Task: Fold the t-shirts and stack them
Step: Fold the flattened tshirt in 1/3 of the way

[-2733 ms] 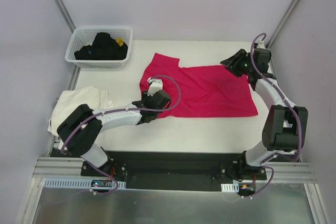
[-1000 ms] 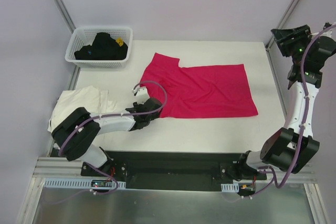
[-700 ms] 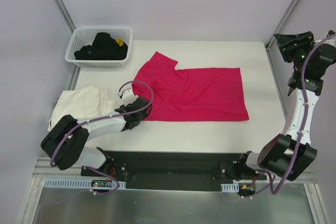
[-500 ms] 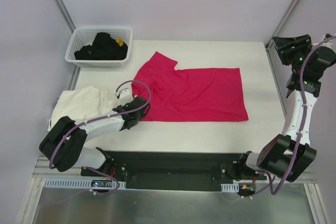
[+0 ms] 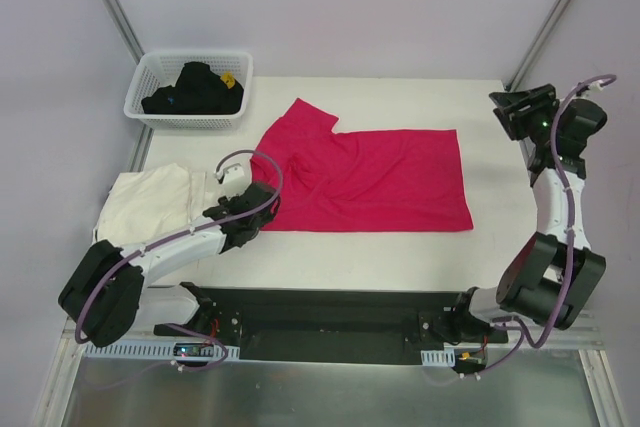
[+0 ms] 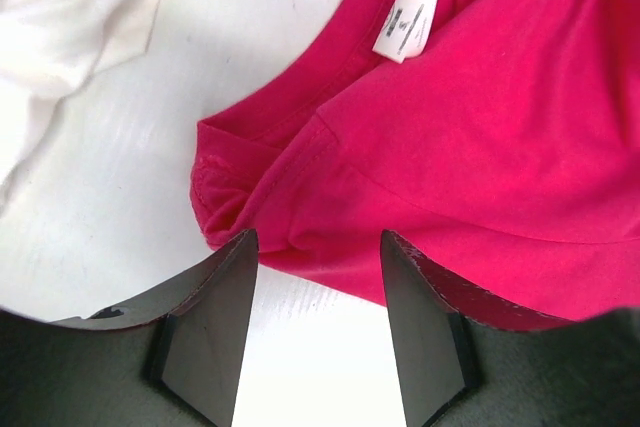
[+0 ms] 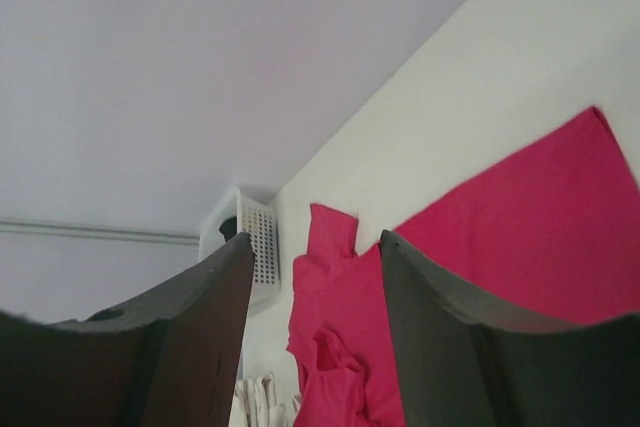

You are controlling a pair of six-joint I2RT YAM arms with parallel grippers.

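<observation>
The left gripper point(image 6: 315, 237) has its two dark fingers point(image 6: 205, 332) spread wide, gripping nothing. The bunched near-left corner of the red t-shirt point(image 5: 370, 177) lies right at their tips, a rumpled fold of hem and seam reaching into the gap between them. A small white label point(image 6: 405, 25) shows inside the neckline just beyond. This gripper sits low over the table point(image 5: 400, 247), its arm stretched out from the near-left.

The red t-shirt is spread mostly flat across the middle of the table — neck end to the left, straight hem to the right, one sleeve pointing toward the far side. The cream t-shirt point(image 5: 150, 202) lies folded at the table's left edge, just beside the left arm and apart from the red one.

The right gripper point(image 7: 315, 237) also has its fingers wide apart with nothing between them. It is raised in the air over the table's right edge, well clear of the red cloth.

At the far-left corner stands a white basket point(image 5: 190, 53) with dark clothes point(image 5: 195, 89) in it.
</observation>
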